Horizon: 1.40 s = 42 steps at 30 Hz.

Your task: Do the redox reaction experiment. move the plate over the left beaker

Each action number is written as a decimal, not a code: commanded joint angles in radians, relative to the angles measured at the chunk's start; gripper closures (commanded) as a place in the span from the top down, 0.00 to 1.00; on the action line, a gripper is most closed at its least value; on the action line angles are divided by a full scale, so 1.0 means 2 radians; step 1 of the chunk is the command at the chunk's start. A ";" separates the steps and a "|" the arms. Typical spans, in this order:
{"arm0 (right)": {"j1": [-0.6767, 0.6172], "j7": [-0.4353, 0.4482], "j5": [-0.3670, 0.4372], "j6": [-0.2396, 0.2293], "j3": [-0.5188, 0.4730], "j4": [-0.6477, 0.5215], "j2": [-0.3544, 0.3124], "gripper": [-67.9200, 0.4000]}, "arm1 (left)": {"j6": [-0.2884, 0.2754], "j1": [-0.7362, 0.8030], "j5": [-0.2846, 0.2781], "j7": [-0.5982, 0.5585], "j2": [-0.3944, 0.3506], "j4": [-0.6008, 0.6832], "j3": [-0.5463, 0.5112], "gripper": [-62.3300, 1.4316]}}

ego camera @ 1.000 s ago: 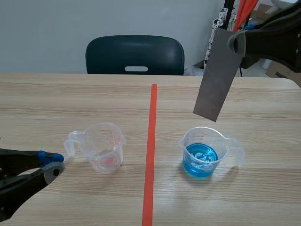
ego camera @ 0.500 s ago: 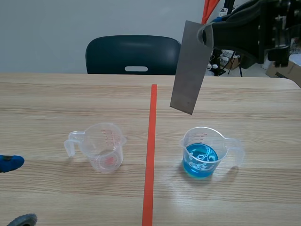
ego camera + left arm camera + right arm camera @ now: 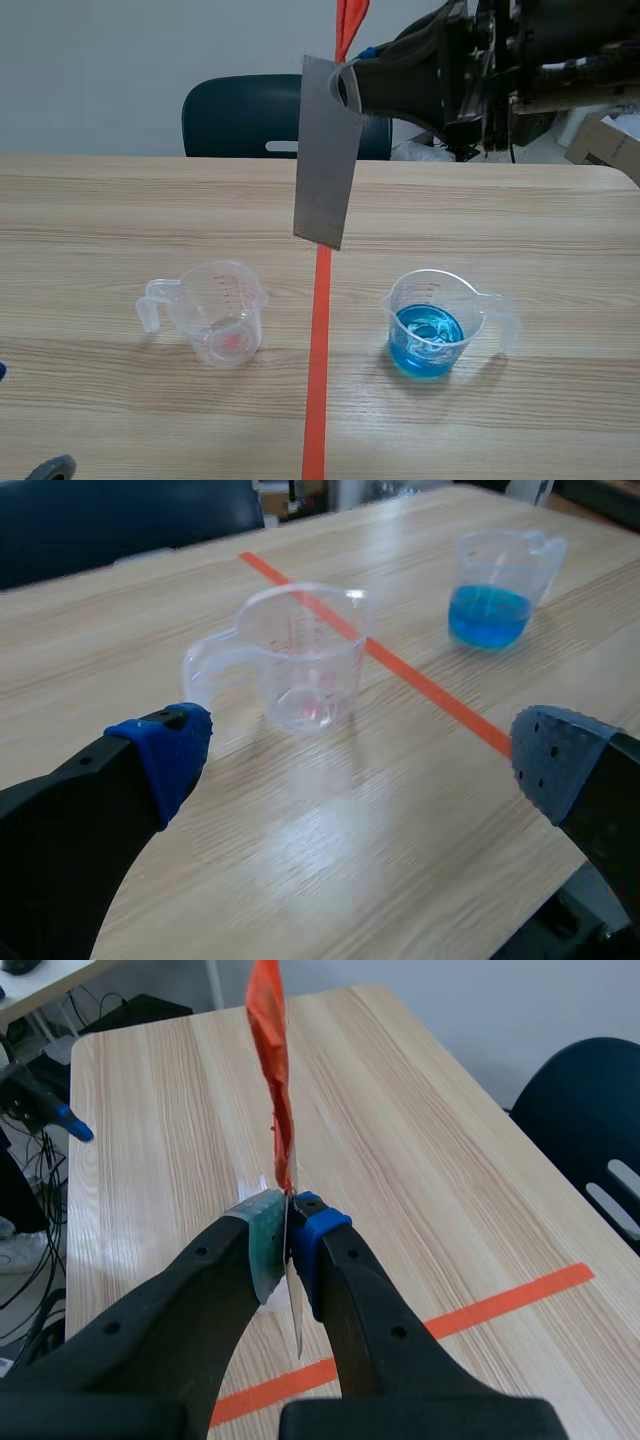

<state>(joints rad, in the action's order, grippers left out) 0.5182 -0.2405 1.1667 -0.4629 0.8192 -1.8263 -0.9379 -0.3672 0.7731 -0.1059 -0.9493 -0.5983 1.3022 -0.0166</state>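
Since a second earlier, the left gripper had drawn back toward the table's near left and stood released and empty. The plate had travelled left from above the right beaker to hang over the tape line, short of the left beaker. That beaker stood upright ahead of the spread left jaws, probably left free to receive the plate. The right gripper grasped the plate's top edge between clenched pads, so it hung steeply, high enough, by my judgement, to clear both rims.
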 commanded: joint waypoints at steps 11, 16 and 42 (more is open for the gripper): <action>0.033 -0.044 -0.009 0.017 -0.007 -0.003 0.085 0.02 | 0.001 0.003 -0.002 0.029 0.018 -0.036 -0.003 1.00; 0.033 -0.074 -0.029 0.019 -0.007 -0.003 0.129 0.02 | 0.003 0.002 -0.012 -0.061 0.031 -0.073 -0.003 1.00; 0.032 -0.174 -0.113 0.097 -0.006 0.026 0.276 0.02 | 0.033 -0.095 0.093 -0.302 0.083 -0.296 0.020 1.00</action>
<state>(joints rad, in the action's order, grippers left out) 0.5591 -0.6052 0.9287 -0.2722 0.8192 -1.7737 -0.3882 -0.2993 0.5816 0.0891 -1.5078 -0.4294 0.6865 0.0254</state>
